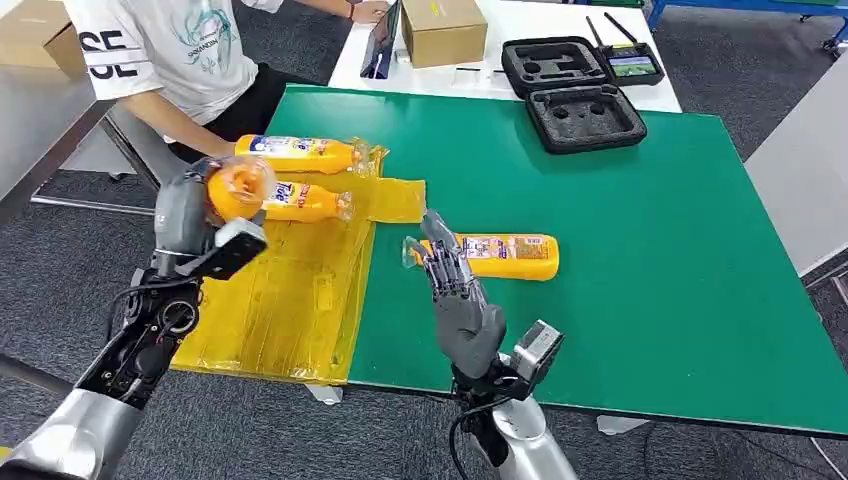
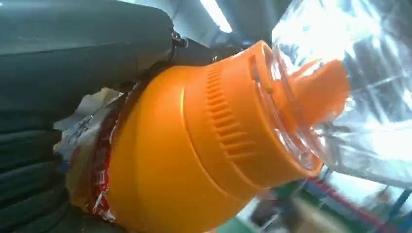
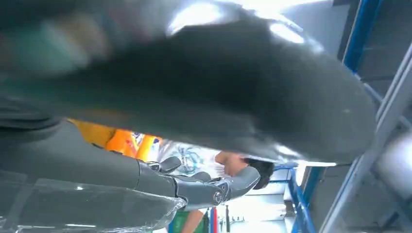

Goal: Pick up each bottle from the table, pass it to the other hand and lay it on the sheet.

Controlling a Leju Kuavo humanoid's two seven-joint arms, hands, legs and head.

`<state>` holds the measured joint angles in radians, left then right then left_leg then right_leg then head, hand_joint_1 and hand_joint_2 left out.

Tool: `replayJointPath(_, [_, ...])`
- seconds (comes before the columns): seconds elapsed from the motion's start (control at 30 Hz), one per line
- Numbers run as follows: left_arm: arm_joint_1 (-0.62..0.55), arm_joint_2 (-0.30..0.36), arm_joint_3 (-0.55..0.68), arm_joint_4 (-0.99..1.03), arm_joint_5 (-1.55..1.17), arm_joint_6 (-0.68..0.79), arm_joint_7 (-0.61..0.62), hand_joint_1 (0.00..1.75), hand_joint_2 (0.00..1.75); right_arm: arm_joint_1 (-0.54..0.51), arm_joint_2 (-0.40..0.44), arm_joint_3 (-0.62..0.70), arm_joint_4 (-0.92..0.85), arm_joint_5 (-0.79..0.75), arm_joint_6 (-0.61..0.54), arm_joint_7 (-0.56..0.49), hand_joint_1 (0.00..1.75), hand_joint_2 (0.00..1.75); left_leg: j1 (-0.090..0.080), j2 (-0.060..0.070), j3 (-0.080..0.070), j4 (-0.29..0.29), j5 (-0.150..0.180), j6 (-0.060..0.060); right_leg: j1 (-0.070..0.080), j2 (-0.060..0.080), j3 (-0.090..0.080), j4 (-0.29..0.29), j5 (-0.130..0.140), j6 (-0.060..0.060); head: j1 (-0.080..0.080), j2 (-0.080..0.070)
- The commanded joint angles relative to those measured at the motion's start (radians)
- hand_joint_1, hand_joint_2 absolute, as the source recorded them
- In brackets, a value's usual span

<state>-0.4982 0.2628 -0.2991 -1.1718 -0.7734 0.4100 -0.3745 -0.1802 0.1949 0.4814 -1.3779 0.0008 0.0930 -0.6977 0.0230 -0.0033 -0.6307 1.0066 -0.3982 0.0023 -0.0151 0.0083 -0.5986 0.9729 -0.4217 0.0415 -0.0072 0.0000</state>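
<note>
Orange bottle of detergent sits raised above the yellow sheet (image 1: 290, 300), clamped in the left robot hand (image 1: 185, 215) — cap end toward the head camera. Two more bottles lie on the sheet, one (image 1: 300, 153) near the person (image 1: 170, 50), one (image 1: 305, 202) just beside the held one. A fourth bottle (image 1: 505, 256) lies on the green surface (image 1: 600, 250) — the right robot hand (image 1: 455, 290), fingers apart, is at its cap end.

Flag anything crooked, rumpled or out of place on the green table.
The yellow sheet is crumpled and hangs over the green table's near left edge rather than lying flat. One bottle lies on bare green beside the right hand, off the sheet. No spill or damage shows.
</note>
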Motion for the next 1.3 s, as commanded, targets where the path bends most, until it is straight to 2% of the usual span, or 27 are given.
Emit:
replayJointPath(0.03, [-0.17,0.093,-0.203,0.208,-0.116,-0.151,0.045,1.75,1.75,-0.043,-0.005,-0.044,0.054,-0.034,0.018,0.0,0.0,0.0,0.0,-0.002,0.002,0.001,-0.001,0.001,0.001,-0.003,0.003,0.001,-0.001,-0.001,0.0,0.0])
replayJointPath(0.1, [-0.17,0.093,-0.203,0.208,-0.116,-0.151,0.045,1.75,1.75,-0.043,-0.005,-0.044,0.054,-0.034,0.018,0.0,0.0,0.0,0.0,-0.001,0.004,0.0,-0.002,0.001,0.001,-0.002,0.004,0.0,-0.002,-0.002,0.0,0.0])
replayJointPath(0.13, [-0.196,0.112,-0.249,0.211,-0.118,-0.24,0.048,1.75,1.75,-0.041,-0.003,-0.059,0.056,-0.039,0.007,0.0,0.0,0.0,0.0,-0.001,0.003,0.0,-0.001,0.001,0.0,-0.002,0.003,0.0,-0.001,-0.001,0.0,0.0])
replayJointPath(0.23, [-0.246,0.132,-0.329,0.219,-0.123,-0.356,0.057,1.75,1.75,-0.029,-0.001,-0.088,0.046,-0.057,0.022,0.0,0.0,0.0,0.0,-0.003,0.003,0.001,-0.001,0.001,0.001,-0.004,0.004,0.0,-0.002,-0.002,0.0,0.0])
replayJointPath(0.3, [-0.252,0.129,-0.343,0.225,-0.125,-0.375,0.057,1.75,1.75,-0.028,-0.002,-0.093,0.047,-0.062,0.027,0.0,0.0,0.0,0.001,-0.004,0.003,0.001,-0.002,0.001,0.001,-0.005,0.005,0.001,-0.003,-0.002,0.0,0.0])
replayJointPath(0.5, [-0.315,0.036,-0.479,0.359,-0.157,-0.469,0.062,1.75,1.75,-0.006,-0.005,-0.119,0.031,-0.038,0.028,0.0,0.0,0.0,0.0,-0.006,0.004,-0.001,-0.001,0.001,0.0,-0.006,0.006,-0.001,-0.003,-0.001,0.0,0.0])
replayJointPath(0.57, [-0.352,0.013,-0.505,0.406,-0.142,-0.542,0.056,1.75,1.75,-0.013,-0.005,-0.127,0.044,-0.048,0.038,0.0,0.0,0.0,0.0,-0.006,0.005,0.0,-0.001,0.002,0.0,-0.007,0.007,-0.001,-0.003,-0.001,0.0,0.0])
replayJointPath(0.73, [-0.36,0.002,-0.524,0.435,-0.14,-0.551,0.05,1.75,1.75,-0.023,-0.005,-0.127,0.055,-0.043,0.036,0.0,0.0,0.0,0.0,-0.003,0.002,0.0,0.0,0.001,0.0,-0.003,0.004,0.0,-0.001,-0.001,0.0,0.0])
replayJointPath(0.83, [-0.322,-0.024,-0.529,0.45,-0.105,-0.558,0.017,1.75,1.75,-0.031,-0.008,-0.128,0.078,-0.053,0.049,0.0,0.0,0.0,0.0,-0.002,0.006,0.0,-0.002,0.002,0.0,-0.003,0.007,-0.001,-0.002,-0.002,0.0,0.0])
replayJointPath(0.93, [-0.265,-0.047,-0.575,0.443,-0.152,-0.494,0.042,1.75,1.75,-0.039,-0.013,-0.117,0.092,-0.046,0.055,0.0,0.0,0.0,-0.001,-0.002,0.005,-0.001,-0.001,0.001,0.0,-0.002,0.005,-0.001,-0.001,-0.001,0.0,0.0])
replayJointPath(1.0, [-0.236,-0.05,-0.599,0.449,-0.18,-0.47,0.059,1.75,1.75,-0.041,-0.012,-0.112,0.102,-0.043,0.062,0.0,0.0,0.0,-0.001,-0.002,0.01,-0.002,-0.003,0.002,0.0,-0.002,0.01,-0.003,-0.003,-0.001,0.0,0.0])
replayJointPath(1.03, [-0.226,-0.051,-0.596,0.451,-0.175,-0.465,0.061,1.75,1.75,-0.044,-0.011,-0.109,0.107,-0.042,0.066,0.0,0.0,0.0,-0.001,0.0,0.005,-0.002,-0.001,0.001,-0.001,0.0,0.005,-0.002,-0.001,0.0,-0.001,0.0])
replayJointPath(1.07, [-0.216,-0.051,-0.6,0.456,-0.177,-0.462,0.061,1.75,1.75,-0.048,-0.011,-0.106,0.113,-0.043,0.071,0.0,0.0,0.0,-0.001,0.0,0.008,-0.002,-0.002,0.002,-0.001,0.0,0.008,-0.002,-0.002,-0.001,0.0,0.0])
replayJointPath(1.13, [-0.213,-0.053,-0.607,0.472,-0.186,-0.459,0.068,1.75,1.75,-0.057,-0.009,-0.106,0.126,-0.045,0.076,0.0,0.0,0.0,-0.001,0.001,0.004,-0.001,-0.001,0.001,-0.001,0.001,0.004,-0.001,0.0,0.0,0.0,0.0])
replayJointPath(1.17, [-0.215,-0.057,-0.613,0.485,-0.194,-0.461,0.073,1.75,1.75,-0.067,-0.007,-0.106,0.142,-0.046,0.078,0.0,0.0,0.0,-0.001,0.002,0.011,-0.002,-0.003,0.002,-0.001,0.001,0.01,-0.002,-0.002,-0.002,0.0,0.0])
replayJointPath(1.2, [-0.217,-0.064,-0.615,0.499,-0.198,-0.457,0.075,1.75,1.75,-0.077,-0.005,-0.108,0.152,-0.048,0.077,0.0,0.0,0.0,-0.001,0.001,0.005,-0.001,-0.001,0.001,-0.001,0.001,0.005,-0.001,0.0,-0.001,0.0,0.0])
replayJointPath(1.3, [-0.209,-0.071,-0.617,0.522,-0.202,-0.454,0.076,1.75,1.75,-0.089,-0.002,-0.108,0.169,-0.053,0.087,0.0,0.0,0.0,-0.001,0.001,0.004,-0.001,-0.001,0.001,0.0,0.0,0.004,-0.001,0.0,-0.001,0.0,0.0])
